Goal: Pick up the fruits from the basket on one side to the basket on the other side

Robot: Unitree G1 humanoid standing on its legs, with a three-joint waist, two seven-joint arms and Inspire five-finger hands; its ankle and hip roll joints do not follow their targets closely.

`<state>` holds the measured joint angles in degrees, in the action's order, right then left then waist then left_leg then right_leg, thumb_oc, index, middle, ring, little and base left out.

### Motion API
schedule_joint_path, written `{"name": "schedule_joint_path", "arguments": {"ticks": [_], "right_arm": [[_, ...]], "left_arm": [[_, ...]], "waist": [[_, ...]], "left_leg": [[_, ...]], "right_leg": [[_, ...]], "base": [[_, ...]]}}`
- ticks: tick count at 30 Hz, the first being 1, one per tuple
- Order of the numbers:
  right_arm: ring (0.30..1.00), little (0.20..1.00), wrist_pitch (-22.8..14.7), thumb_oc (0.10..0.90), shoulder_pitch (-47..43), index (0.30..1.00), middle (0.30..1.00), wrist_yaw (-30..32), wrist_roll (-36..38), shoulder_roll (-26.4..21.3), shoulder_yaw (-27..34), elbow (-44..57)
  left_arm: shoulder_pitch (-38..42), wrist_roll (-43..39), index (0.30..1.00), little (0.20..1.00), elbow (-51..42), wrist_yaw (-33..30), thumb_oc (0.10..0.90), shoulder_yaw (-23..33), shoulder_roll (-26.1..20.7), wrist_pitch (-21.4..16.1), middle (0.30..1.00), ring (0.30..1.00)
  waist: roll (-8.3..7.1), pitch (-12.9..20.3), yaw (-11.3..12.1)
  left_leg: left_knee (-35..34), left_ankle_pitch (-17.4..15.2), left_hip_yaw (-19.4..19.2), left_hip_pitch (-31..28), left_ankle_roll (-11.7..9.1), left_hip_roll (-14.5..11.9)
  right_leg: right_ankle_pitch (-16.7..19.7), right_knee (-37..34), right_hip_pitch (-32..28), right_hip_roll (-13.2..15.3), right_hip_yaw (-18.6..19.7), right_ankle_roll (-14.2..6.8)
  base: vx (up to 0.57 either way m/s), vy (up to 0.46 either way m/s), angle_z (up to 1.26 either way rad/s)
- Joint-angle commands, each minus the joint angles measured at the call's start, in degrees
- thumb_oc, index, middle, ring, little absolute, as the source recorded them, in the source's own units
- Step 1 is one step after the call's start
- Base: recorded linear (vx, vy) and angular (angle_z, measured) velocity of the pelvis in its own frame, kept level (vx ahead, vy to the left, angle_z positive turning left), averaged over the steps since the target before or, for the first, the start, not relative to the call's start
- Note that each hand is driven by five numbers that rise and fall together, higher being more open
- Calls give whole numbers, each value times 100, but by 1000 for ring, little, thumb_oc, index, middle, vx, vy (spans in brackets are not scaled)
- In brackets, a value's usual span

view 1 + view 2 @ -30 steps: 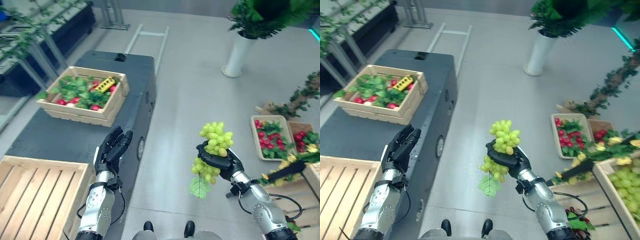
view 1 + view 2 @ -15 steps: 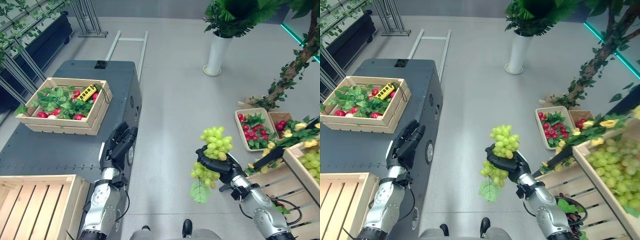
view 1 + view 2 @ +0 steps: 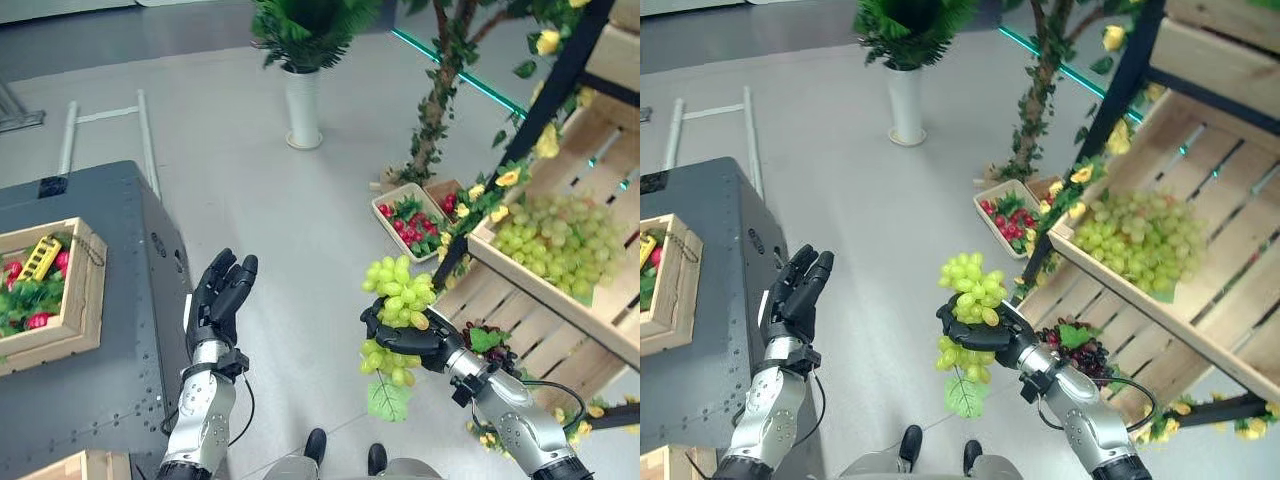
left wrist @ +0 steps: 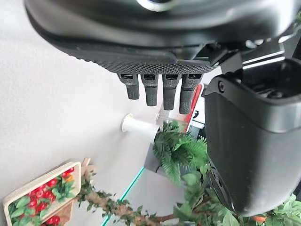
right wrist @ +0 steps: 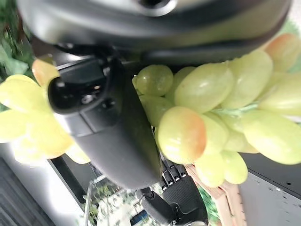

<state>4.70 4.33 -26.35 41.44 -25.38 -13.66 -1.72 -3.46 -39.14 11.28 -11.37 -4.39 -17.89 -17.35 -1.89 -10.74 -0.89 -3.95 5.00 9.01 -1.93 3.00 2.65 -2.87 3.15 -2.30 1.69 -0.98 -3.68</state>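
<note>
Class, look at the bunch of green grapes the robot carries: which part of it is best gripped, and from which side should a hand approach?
Grip the green grapes around the narrow middle, coming from the side, as the right hand does now: the bunch bulges above and below the fingers, so it probably cannot slip through, and its leaf hangs free.

Legible text, labels, numbers, signs: none. Nothing readable on the wooden crates, the grey table, the display shelf, the white planter or the robot's hands.
</note>
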Motion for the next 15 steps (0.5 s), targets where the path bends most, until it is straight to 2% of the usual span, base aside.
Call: {"name": "schedule_joint_path", "arguments": {"ticks": [1,5,8,9,10,11,13,14,15], "right_arm": [[300,300,-353,400,-271,300,300,-246,694,206,475,973],[300,300,-285,400,-28,300,300,-452,632,232,502,1132],[300,300,-192,400,-25,300,300,-697,680,135,474,1232],[300,300,-118,400,-179,300,300,-820,735,120,416,1218],[300,300,-116,400,-326,300,300,-846,756,128,351,1187],[300,300,-150,400,-392,300,300,-790,750,135,320,1174],[300,300,-271,400,-484,300,300,-633,768,151,311,1130],[300,300,-259,400,-506,300,300,-670,758,165,336,1127],[300,300,-259,400,-507,300,300,-670,758,165,337,1127]], "left_arm": [[526,1,900,900,-410,170,800,140,-106,-482,900,900],[390,131,900,900,-606,15,800,102,-116,-413,900,900],[389,223,900,900,-650,-272,800,87,-240,-464,900,900],[387,253,900,900,-635,-480,800,169,-341,-565,900,900],[390,246,900,900,-612,-583,800,288,-390,-644,900,900],[409,221,900,900,-615,-591,800,351,-426,-646,900,900],[475,140,900,900,-616,-540,800,469,-478,-593,900,900],[500,115,900,900,-625,-578,800,514,-498,-608,900,900],[501,115,900,900,-624,-578,800,513,-499,-608,900,900]], "waist": [[-73,404,-30],[-37,371,-128],[-17,315,-141],[12,246,-46],[64,208,44],[71,187,74],[38,181,125],[-9,215,190],[-7,219,190]], "left_leg": [[48,-627,-299,-308,43,34],[12,-726,-538,-360,116,40],[-97,-728,-836,-420,146,19],[-105,-728,-1164,-451,117,-41],[-105,-705,-1346,-418,95,-121],[-105,-696,-1397,-404,93,-144],[-57,-680,-1442,-365,47,-177],[36,-719,-1526,-319,-38,-198],[37,-716,-1526,-311,-39,-202]], "right_leg": [[-14,95,-184,39,78,87],[145,-65,-138,111,197,-8],[242,161,3,183,-91,-120],[275,763,192,352,-708,-178],[260,1197,312,488,-1014,-152],[234,1323,345,511,-1075,-131],[90,995,216,479,-1146,-73],[10,340,-117,507,-1361,-57],[29,313,-123,500,-1364,-55]], "base": [[32,126,-8],[1,115,-17],[-52,70,-56],[-117,50,-108],[-145,27,-128],[-120,-53,-157],[-52,-131,-120],[-7,-101,-50],[6,-165,-66]]}}
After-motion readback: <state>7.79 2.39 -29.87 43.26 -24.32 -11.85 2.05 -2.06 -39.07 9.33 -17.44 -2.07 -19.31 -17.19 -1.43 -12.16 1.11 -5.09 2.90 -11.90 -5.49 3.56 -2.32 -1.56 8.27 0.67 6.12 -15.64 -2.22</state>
